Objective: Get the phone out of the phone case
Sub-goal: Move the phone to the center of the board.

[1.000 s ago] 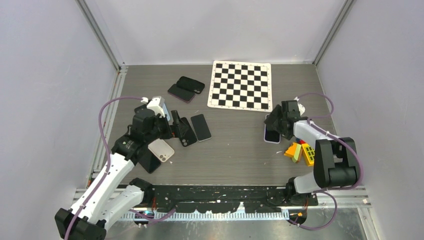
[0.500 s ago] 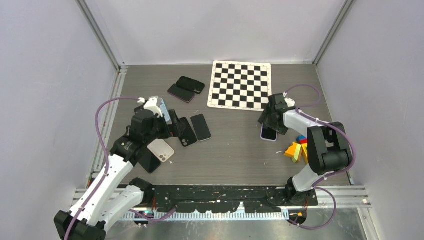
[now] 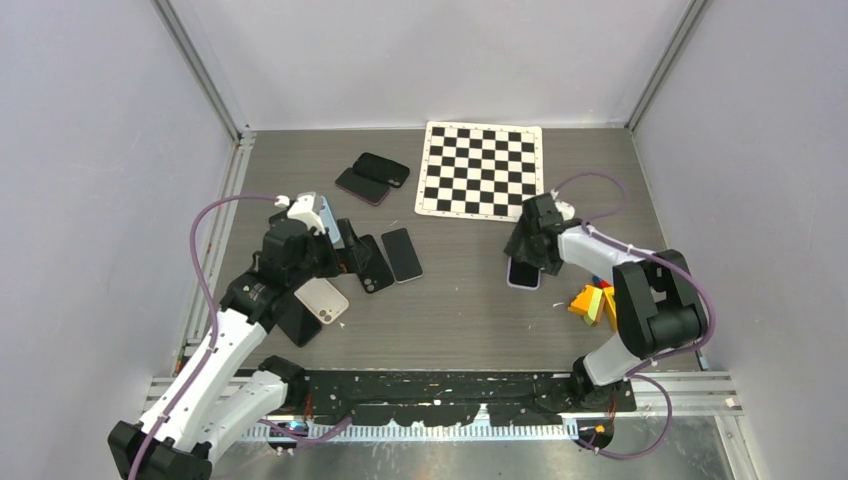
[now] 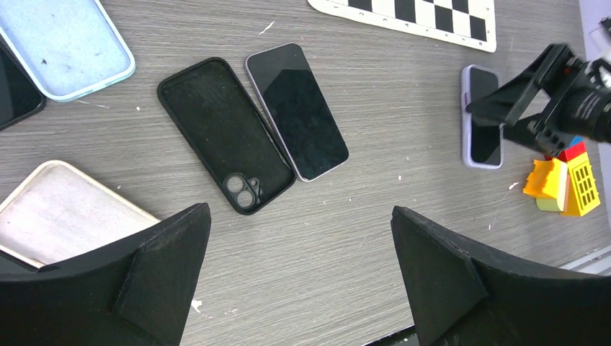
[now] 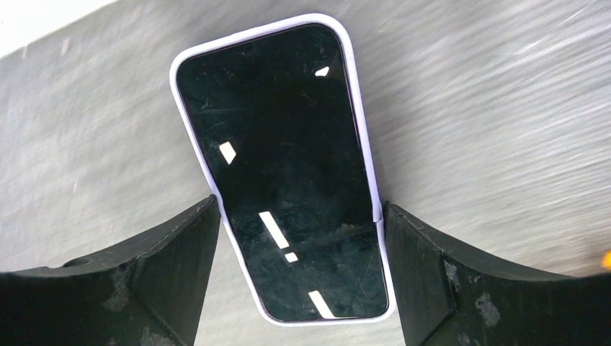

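Note:
The phone in its lilac case [image 3: 522,273] lies screen up right of centre; it fills the right wrist view [image 5: 288,158] and shows at the right of the left wrist view [image 4: 483,119]. My right gripper [image 5: 299,216] is shut on it, one finger against each long side of the case, low over the table [image 3: 525,255]. My left gripper [image 4: 301,213] is open and empty, held above the table at the left [image 3: 345,255], beside an empty black case [image 4: 227,133] and a bare phone [image 4: 295,112].
A cream case [image 3: 322,300] and a light blue case [image 4: 65,43] lie by the left arm. Two dark phones [image 3: 372,177] lie at the back, left of the chessboard [image 3: 482,170]. Coloured blocks [image 3: 595,300] sit just right of the lilac-cased phone.
My right gripper has moved slightly left across the table, carrying the lilac-cased phone away from the coloured blocks. The left arm has hardly moved.

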You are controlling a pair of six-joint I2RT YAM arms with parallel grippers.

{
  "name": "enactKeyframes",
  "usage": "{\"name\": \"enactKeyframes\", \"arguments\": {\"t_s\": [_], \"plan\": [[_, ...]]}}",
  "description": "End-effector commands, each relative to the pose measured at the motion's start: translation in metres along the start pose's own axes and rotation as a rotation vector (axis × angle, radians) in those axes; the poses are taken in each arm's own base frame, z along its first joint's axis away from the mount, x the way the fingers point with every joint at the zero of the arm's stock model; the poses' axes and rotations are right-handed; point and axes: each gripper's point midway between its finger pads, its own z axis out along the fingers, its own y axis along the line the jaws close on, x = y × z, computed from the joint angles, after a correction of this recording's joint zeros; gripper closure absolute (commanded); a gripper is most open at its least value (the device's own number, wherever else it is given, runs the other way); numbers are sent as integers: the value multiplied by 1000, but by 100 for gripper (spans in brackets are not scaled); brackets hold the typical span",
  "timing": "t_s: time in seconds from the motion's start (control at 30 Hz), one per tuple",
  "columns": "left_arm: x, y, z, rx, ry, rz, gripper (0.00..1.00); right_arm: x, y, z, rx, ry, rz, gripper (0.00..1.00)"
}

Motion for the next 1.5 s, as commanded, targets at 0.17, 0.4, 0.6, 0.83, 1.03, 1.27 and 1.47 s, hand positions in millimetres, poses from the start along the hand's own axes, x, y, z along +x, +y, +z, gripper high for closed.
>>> {"name": "enactKeyframes", "arguments": {"t_s": [0.17, 0.4, 0.6, 0.83, 1.03, 1.27, 1.47], "plan": [[-11, -15, 11, 60, -24, -60, 0, 99, 57, -55, -165, 112, -190, 26], [-11, -16, 15, 59, -19, -71, 0, 117, 55, -53, -98, 85, -340, 11], [-9, -14, 14, 54, -19, -72, 0, 121, 58, -56, -154, 93, -471, 0], [-8, -14, 13, 52, -20, -72, 0, 131, 77, -72, -299, 131, -465, 0], [-8, -12, 11, 48, -25, -71, 0, 126, 71, -82, -315, 96, -443, 0], [-7, -13, 12, 51, -22, -80, 0, 134, 63, -77, -270, 104, -514, 0], [-8, -13, 12, 52, -25, -79, 0, 142, 59, -67, -235, 141, -616, 0]]}}
